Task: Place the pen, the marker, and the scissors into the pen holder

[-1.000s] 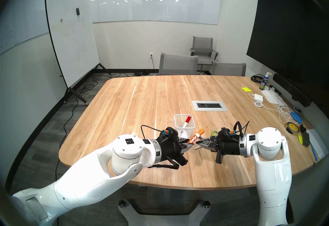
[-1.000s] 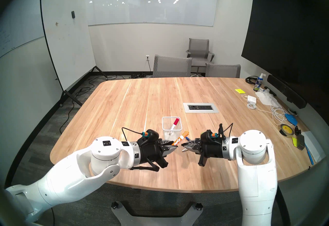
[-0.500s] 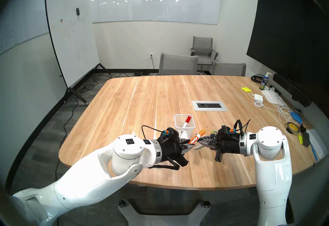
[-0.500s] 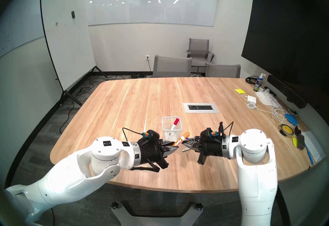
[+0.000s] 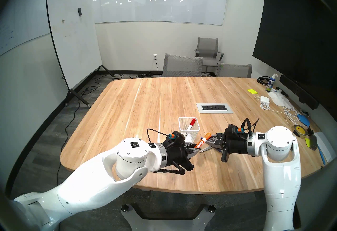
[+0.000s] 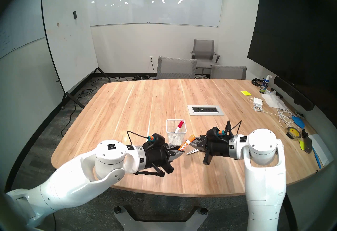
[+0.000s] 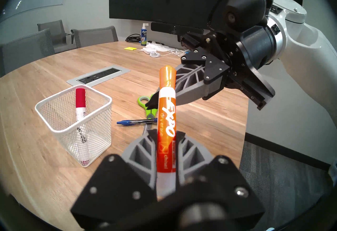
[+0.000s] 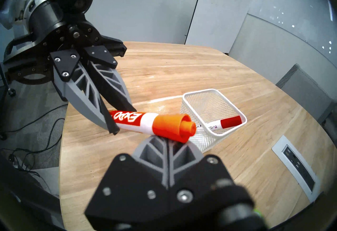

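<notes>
Since a second ago your right gripper (image 5: 209, 138) has slid in from beside the orange marker (image 5: 202, 140) until its pinched-together tips sit under the marker's cap, and the right wrist has lifted a little.

That marker, white-barrelled with an orange cap, is clamped near its back end in your left gripper (image 7: 165, 145), cap pointing up and away. From the right wrist camera, the closed right fingers (image 8: 166, 145) hold nothing; the cap seems to rest on top of them, though contact is not certain. My guess is that the right hand serves as a prop, tipping the marker more upright so it can drop into the cup.

Just beyond the marker stands the pen holder (image 7: 73, 130), a white mesh cup, upright on the wooden table (image 5: 145, 97). One red-capped marker (image 7: 80, 104) already leans inside it.

Still lying on the table, between the cup and the right gripper, are the blue pen (image 7: 136, 121) and the green-handled scissors (image 7: 145, 103). The pen lies across the scissors, touching them. Both are yet to be picked up.

Further off on the right lie cables, a charger, a spray bottle and tape.
</notes>
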You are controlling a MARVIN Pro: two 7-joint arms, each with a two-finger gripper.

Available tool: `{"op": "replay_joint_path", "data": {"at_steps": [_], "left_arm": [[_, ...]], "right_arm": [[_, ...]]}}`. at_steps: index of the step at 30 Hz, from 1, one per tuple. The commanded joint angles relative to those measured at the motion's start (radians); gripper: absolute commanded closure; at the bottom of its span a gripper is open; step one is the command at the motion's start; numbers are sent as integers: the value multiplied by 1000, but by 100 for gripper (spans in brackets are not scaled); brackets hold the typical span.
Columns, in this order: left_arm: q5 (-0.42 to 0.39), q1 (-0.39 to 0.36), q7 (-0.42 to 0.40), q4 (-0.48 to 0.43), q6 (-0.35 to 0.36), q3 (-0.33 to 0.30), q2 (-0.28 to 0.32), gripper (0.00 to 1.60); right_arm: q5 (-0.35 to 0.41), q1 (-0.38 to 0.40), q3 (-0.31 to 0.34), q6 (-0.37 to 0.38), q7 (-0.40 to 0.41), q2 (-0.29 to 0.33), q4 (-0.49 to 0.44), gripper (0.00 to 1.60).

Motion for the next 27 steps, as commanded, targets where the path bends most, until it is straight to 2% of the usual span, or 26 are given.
{"op": "replay_joint_path", "data": {"at_steps": [1,27], "left_arm": [[-1,-16,-3,-2,2,4,-22,160],[-1,-10,-3,6,-12,8,-22,160]], "right_arm": [[14,10,-16,7,10,-13,-50,160],[5,3,-20,13,20,-25,-56,160]]}}
